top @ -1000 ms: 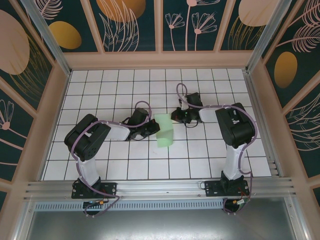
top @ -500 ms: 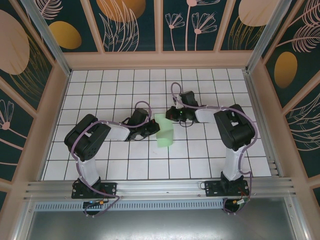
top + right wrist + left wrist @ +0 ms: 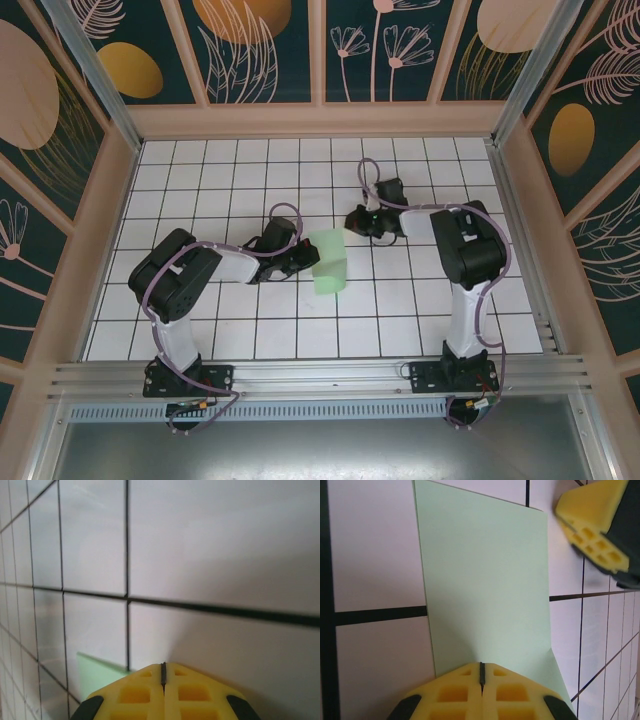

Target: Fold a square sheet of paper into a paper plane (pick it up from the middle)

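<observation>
Two arms reach in to the middle of the table [image 3: 200, 330], which has white tiles w/ black lines. The paper [image 3: 329, 264] lies there. It is pale green w/ no marks, and from above it is longer than it is wide, w/ the long way going near to far. It is not a plane shape yet, just a strip w/ straight sides. The L gripper [image 3: 306, 258] comes in low from the left & its tip sits at the left edge of the paper, about halfway along. In the L wrist view its yellow fingers [image 3: 452, 692] are pressed tight together w/ just a thin dark line btwn them, & the paper spreads out flat from right at the tips. Can't tell if the edge is nipped btwn the fingers or the tips just rest on it. The R gripper [image 3: 350, 222] comes in from the right & its tip is just beside the far right corner of the paper. Can't tell if it touches. In the R wrist view its yellow fingers [image 3: 200, 690] are also closed tight w/ nothing seen btwn them, & a small green corner pokes out just left of the tips. One yellow R finger also shows in the L wrist view, blurry, just off that same corner.
</observation>
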### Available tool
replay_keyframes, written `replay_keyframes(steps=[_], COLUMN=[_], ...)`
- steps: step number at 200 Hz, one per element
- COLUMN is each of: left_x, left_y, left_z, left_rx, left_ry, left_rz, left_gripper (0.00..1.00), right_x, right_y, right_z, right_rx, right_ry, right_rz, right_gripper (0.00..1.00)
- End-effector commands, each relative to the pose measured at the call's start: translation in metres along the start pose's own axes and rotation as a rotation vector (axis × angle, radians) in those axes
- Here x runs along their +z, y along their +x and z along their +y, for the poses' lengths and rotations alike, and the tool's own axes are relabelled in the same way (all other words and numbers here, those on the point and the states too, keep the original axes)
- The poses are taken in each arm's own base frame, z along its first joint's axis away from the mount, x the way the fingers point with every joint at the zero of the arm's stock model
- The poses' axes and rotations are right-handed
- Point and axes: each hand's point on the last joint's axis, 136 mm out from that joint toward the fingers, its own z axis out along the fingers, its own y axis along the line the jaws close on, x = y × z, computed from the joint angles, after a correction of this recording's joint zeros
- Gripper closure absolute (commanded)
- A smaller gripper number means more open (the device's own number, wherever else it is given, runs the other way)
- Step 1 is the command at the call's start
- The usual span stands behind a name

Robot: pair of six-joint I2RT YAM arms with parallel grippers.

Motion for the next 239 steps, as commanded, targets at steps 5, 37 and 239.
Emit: replay_keyframes(steps=[5, 37, 239], left_x=[-0.019, -0.018, -0.017], left_y=[0.082, 0.08, 0.078], left_z=[0.14, 0.137, 0.135], left_rx=[-0.129, -0.126, -0.118], left_ry=[-0.485, -0.473, -0.468], left_rz=[0.21, 0.203, 0.2], left_gripper=[1.0, 1.0, 1.0], right_x=[-0.015, -0.034, -0.021], right_y=[-0.02, 0.011, 0.146], right_z=[0.001, 0.028, 0.011], right_rx=[-0.026, -0.037, -0.039], right_ry=[0.026, -0.04, 0.018], right_rz=[-0.055, -0.014, 0.332], right_gripper=[1.0, 1.0, 1.0])
